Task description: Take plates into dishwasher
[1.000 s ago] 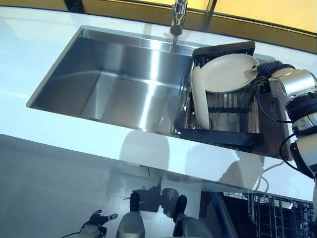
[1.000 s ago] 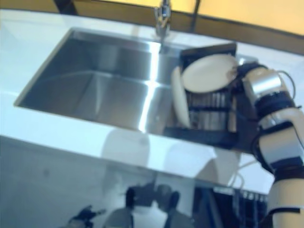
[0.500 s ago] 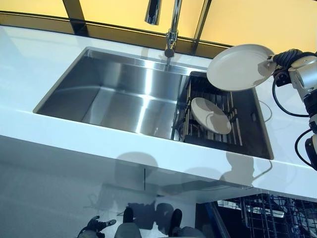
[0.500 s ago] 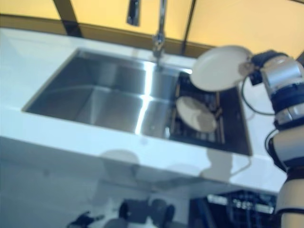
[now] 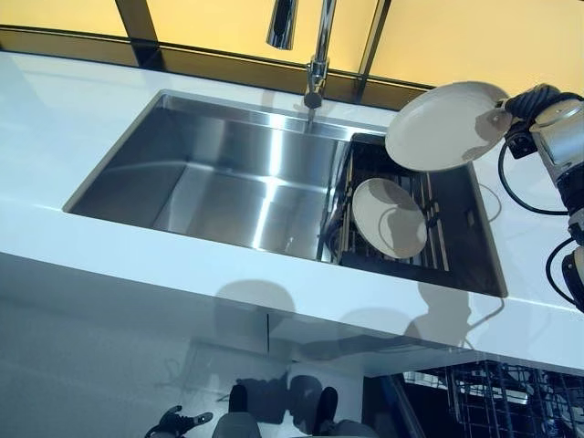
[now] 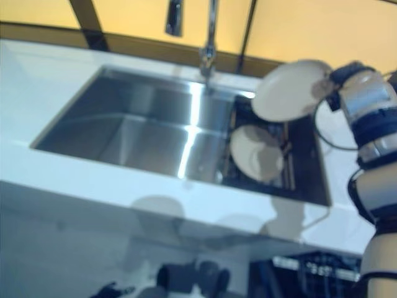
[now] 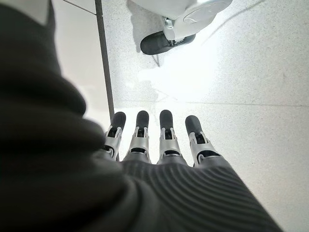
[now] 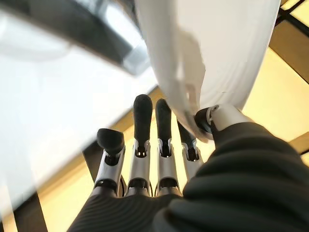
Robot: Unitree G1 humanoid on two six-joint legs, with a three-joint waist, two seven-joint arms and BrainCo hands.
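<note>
While one plate point(image 5: 446, 125) is gripped aloft by the right hand point(image 8: 203, 123), a second plate point(image 5: 390, 217) remains racked, the dishwasher point(image 5: 493, 401) unloaded, the left hand point(image 7: 159, 140) relaxed.

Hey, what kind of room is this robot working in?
Most likely a kitchen. A steel sink with a tap is set into a white counter, a plate leans in a rack beside it, and the right hand holds another plate.
</note>
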